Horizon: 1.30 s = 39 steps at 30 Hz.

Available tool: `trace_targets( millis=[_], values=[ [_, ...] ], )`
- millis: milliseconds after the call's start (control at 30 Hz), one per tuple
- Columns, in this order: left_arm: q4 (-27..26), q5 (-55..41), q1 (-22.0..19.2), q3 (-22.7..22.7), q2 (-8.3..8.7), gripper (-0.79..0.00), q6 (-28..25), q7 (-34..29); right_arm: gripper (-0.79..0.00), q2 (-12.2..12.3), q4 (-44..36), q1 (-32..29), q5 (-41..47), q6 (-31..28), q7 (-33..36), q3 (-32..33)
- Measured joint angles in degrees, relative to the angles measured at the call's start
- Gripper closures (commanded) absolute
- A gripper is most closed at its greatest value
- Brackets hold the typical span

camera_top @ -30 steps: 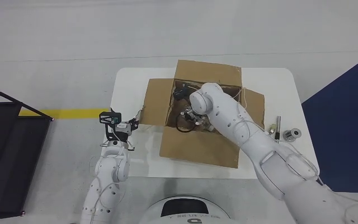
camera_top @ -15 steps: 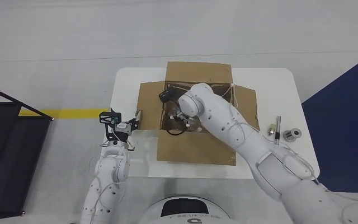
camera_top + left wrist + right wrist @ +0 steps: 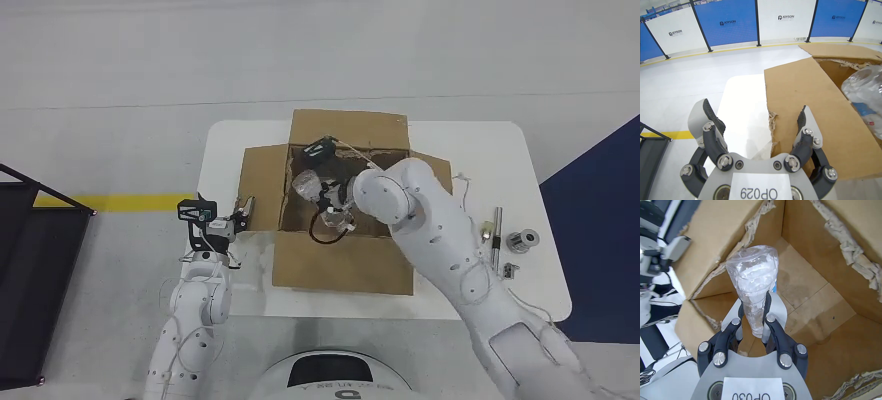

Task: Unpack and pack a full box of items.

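The right tool is clamped on a crumpled clear bottle. Its fingers pinch the narrow neck end, and the body is squashed where they bite. From that grip the bottle's long axis runs straight out along the line of the fingers, so the wide base leads and the neck sits back in the tool.

Tool and bottle hang inside the open box. The cardboard floor beneath them looks bare. From above, the bottle is in the left part of the opening, with its base aimed at the left wall and the flap folded out beyond it. In the left wrist view the base shows above that flap's fold, so it seems about level with the rim.

The left tool has its fingers spread wide and holds nothing. It sits low at the flap's outer edge, near the tabletop's left edge, and points level toward the far side, with the box off to its right. In the top view this tool is just beside the flap and well apart from the bottle.

By the tabletop's right edge lie a metal rod and a small pulley wheel, outside the box.

My judgement is that unpacking is under way and the bottle is next out. The right arm already has it. The coming move depends on carrying the base-first bottle up over the rim without its wide end catching the torn cardboard. The soft plastic could slip or buckle in the grip.
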Motion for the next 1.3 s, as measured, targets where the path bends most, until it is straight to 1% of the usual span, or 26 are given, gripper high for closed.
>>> trace_targets(
  millis=[233, 333, 433, 533, 600, 800, 967, 1033, 1100, 1200, 1300],
  values=[
    [0.0, 0.0, 0.0, 0.0, 0.0, -0.785, 0.0, 0.0, 0.0, 3.1, -19.7, -16.5, 5.0, -7.7, -8.8, 15.9],
    [0.0, 0.0, 0.0, 0.0, 0.0, -0.785, 0.0, 0.0, 0.0, 3.9, -26.0, -23.8, 8.2, -10.4, -13.4, 23.0],
    [0.0, 0.0, 0.0, 0.0, 0.0, -0.785, 0.0, 0.0, 0.0, 4.4, -30.0, -30.2, 11.9, -12.5, -18.3, 29.5],
    [0.0, 0.0, 0.0, 0.0, 0.0, -0.785, 0.0, 0.0, 0.0, 4.7, -31.3, -34.9, 16.2, -14.3, -21.8, 34.5],
    [0.0, 0.0, 0.0, 0.0, 0.0, -0.785, 0.0, 0.0, 0.0, 4.9, -31.3, -36.7, 18.4, -14.6, -23.3, 36.7],
    [0.0, 0.0, 0.0, 0.0, 0.0, -0.785, 0.0, 0.0, 0.0, 5.1, -31.4, -42.2, 23.3, -13.0, -29.2, 44.5],
    [0.0, 0.0, 0.0, 0.0, 0.0, -0.785, 0.0, 0.0, 0.0, 5.0, -30.2, -49.4, 28.1, -11.9, -33.9, 53.2],
    [0.0, 0.0, 0.0, 0.0, 0.0, -0.785, 0.0, 0.0, 0.0, 5.0, -28.5, -50.7, 29.9, -10.0, -34.2, 55.9],
    [0.0, 0.0, 0.0, 0.0, 0.0, -0.785, 0.0, 0.0, 0.0, 5.1, -26.5, -50.1, 30.7, -6.6, -33.8, 57.2],
    [0.0, 0.0, 0.0, 0.0, 0.0, -0.785, 0.0, 0.0, 0.0, 5.7, -21.4, -46.0, 32.3, -2.7, -30.0, 57.7],
    [0.0, 0.0, 0.0, 0.0, 0.0, -0.785, 0.0, 0.0, 0.0, 6.4, -16.3, -40.7, 30.1, 2.4, -25.7, 56.1]
  ],
)
